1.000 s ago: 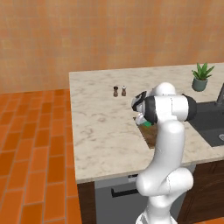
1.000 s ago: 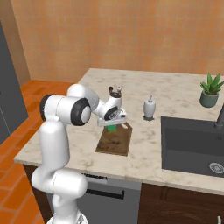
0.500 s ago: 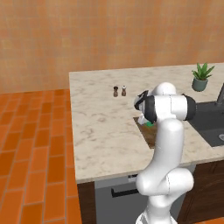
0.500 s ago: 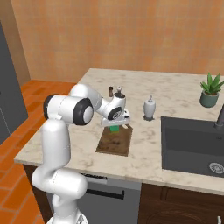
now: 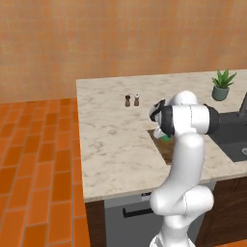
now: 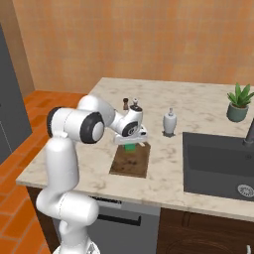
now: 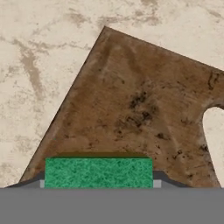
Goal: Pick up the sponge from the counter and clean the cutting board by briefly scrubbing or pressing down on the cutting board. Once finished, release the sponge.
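The arm hides much of the board (image 5: 164, 144) in the left base view, and the fingertips are hardly visible in the hand view. Two shakers (image 6: 130, 104), a dispenser (image 6: 170, 122), a plant (image 6: 239, 101) and the sink (image 6: 218, 163) share the counter (image 5: 111, 135). The gripper (image 6: 130, 144) clasps the sponge (image 7: 98, 173) over the board's far end.

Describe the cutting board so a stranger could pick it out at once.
On the marbled counter, left of the dark sink, near the front edge, lies the cutting board. It is the flat dark-brown wooden rectangle under the tool holding a green sponge.
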